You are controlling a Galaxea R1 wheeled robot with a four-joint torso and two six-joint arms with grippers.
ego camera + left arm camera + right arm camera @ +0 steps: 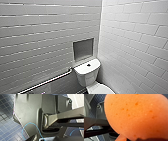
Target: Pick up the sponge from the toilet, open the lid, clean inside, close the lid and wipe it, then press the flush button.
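My right hand (139, 139) grips the sponge (136, 115), held clear of the toilet (86, 75), over dark blue floor tiles (95, 101). The sponge is bright orange, round-edged, its flat face pitted with small darker pores. The flush button (88, 65) sits on the toilet's tank.

On my feed from the left wrist my base is a wide dark-grey plate (28, 110), round silvery fitting (70, 101) at one corner, grey jointed bar (67, 114) beside it, thin blue cable (26, 124) looping across. The base's plate (100, 112) in the right wrist view looks the same, shiny fitting (98, 106) too.
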